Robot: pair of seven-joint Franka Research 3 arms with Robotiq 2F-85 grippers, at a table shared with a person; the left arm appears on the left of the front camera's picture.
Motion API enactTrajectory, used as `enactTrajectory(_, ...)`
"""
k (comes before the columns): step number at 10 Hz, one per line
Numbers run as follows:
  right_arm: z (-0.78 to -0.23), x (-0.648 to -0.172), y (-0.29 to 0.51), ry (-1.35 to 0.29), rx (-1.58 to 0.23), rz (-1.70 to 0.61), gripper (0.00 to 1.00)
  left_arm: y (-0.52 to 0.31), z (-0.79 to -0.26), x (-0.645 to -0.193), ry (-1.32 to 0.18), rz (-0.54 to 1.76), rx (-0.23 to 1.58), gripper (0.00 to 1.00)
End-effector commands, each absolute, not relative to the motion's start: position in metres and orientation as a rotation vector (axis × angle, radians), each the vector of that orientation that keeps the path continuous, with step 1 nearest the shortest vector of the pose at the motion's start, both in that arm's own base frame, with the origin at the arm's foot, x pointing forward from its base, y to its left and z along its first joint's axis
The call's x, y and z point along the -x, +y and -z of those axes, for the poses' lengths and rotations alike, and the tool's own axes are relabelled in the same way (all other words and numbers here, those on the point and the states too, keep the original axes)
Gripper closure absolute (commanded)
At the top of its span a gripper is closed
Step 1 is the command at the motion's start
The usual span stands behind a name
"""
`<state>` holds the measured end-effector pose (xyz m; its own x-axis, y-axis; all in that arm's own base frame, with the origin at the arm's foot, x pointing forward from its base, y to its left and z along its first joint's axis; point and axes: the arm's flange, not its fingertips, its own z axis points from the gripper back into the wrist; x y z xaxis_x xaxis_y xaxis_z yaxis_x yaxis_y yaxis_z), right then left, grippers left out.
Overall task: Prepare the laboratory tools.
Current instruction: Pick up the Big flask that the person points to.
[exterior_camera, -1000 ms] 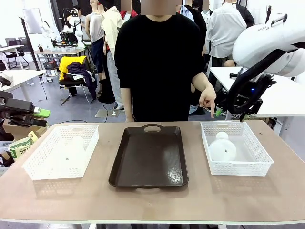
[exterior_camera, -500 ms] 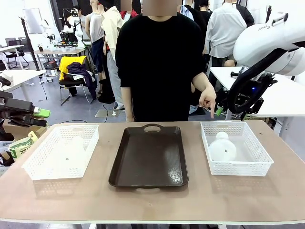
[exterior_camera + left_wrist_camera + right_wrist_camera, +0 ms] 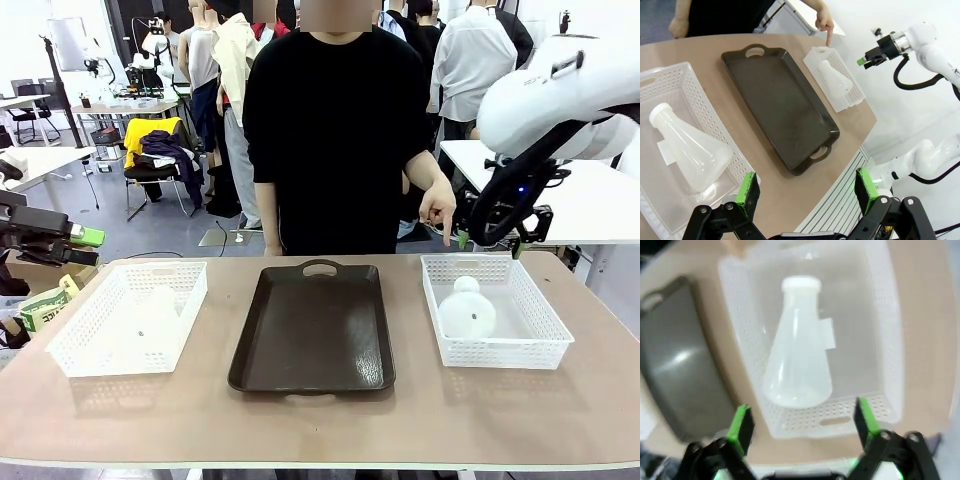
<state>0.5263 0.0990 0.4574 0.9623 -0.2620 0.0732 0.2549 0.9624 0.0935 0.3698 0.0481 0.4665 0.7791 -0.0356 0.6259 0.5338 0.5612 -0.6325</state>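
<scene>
Beige tabletop (image 3: 320, 420) carries a dark brown handled tray (image 3: 312, 330) at centre, with bare surface along the tray's near edge. Left of the tray, a white mesh basket (image 3: 75, 350) holds the left flask (image 3: 687, 150), lying on its side. Right of the tray, a second basket (image 3: 545, 340) holds the right flask (image 3: 466, 310), lying with its neck toward the far side. Left gripper (image 3: 807, 186) hangs off the table, well left of the tray, jaws spread wide and empty. Right gripper (image 3: 801, 424) hovers above the second basket's near side, pointing down over the right flask, jaws fully apart, gripping nothing. Person's hand (image 3: 436, 210) points one finger down at that basket's far rim.
</scene>
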Motion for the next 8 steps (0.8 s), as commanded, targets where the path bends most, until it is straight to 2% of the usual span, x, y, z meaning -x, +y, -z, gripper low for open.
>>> enactTrajectory(1, -0.441, -0.572, 0.126, 0.024, 0.026, 0.295, 0.00, 0.049, -0.464, -0.371, -0.631, 0.376, 0.941, 0.00)
enactTrajectory(4, -0.409, -0.597, 0.136, 0.004, 0.002, 0.350, 0.00, 0.049, -0.464, -0.371, -0.631, 0.376, 0.941, 0.00)
enactTrajectory(8, -0.381, -0.605, 0.126, -0.054, 0.019, 0.501, 0.00, 0.049, -0.464, -0.371, -0.631, 0.376, 0.941, 0.00)
